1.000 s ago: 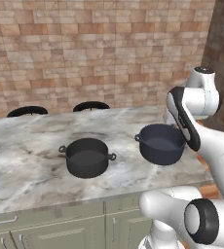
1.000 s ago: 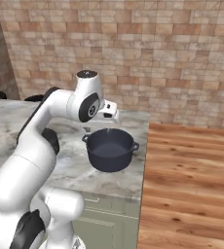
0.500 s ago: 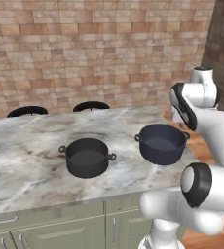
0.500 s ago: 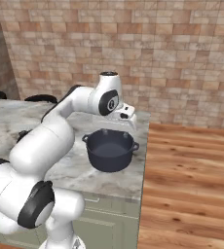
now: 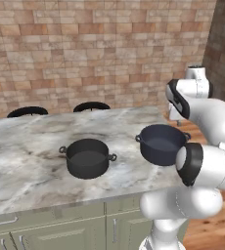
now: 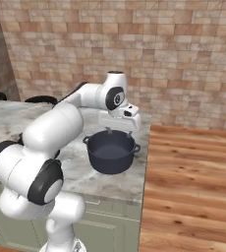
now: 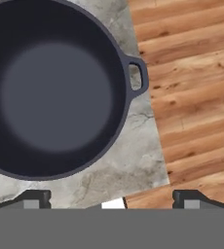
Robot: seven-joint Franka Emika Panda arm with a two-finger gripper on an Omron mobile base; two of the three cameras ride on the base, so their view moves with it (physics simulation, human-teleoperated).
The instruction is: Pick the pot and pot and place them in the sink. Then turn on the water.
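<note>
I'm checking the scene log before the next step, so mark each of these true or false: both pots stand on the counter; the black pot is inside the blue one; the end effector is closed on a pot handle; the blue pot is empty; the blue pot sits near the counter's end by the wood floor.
1. Both pots stand on the counter. True.
2. The black pot is inside the blue pot. False: they stand apart, side by side on the marble.
3. The end effector is closed on a pot handle. False: its fingers are spread wide and hold nothing, above the blue pot.
4. The blue pot is empty. True.
5. The blue pot sits near the counter's end by the wood floor. True.
</note>
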